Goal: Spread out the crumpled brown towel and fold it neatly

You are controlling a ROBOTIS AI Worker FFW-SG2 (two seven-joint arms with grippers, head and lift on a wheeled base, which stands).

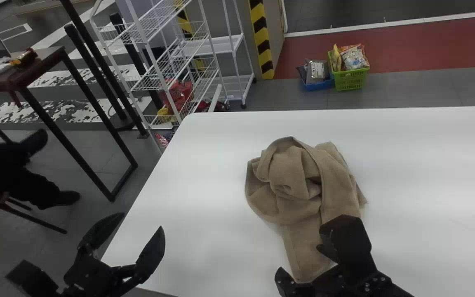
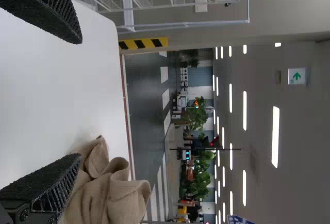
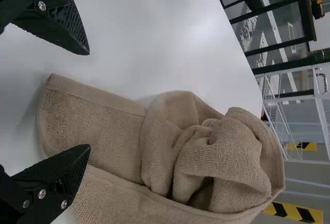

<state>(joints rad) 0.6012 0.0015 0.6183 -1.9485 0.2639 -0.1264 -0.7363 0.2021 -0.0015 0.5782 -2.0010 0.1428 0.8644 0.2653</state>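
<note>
A: What spans the greatest area?
B: The white surface (image 1: pixel 196 185), beneath the brown towel (image 1: pixel 295 173). A white wire rack (image 1: pixel 153 60) stands beyond the towel, to its left.
A: And the towel itself?
B: Bunched in its far part; a flatter strip extends nearward.
A: The hands?
B: Both released, fingers parted. The right hand (image 1: pixel 303 260) is at the towel's near end, contact uncertain; the left hand (image 1: pixel 142 222) is near-left of the towel, well apart.
</note>
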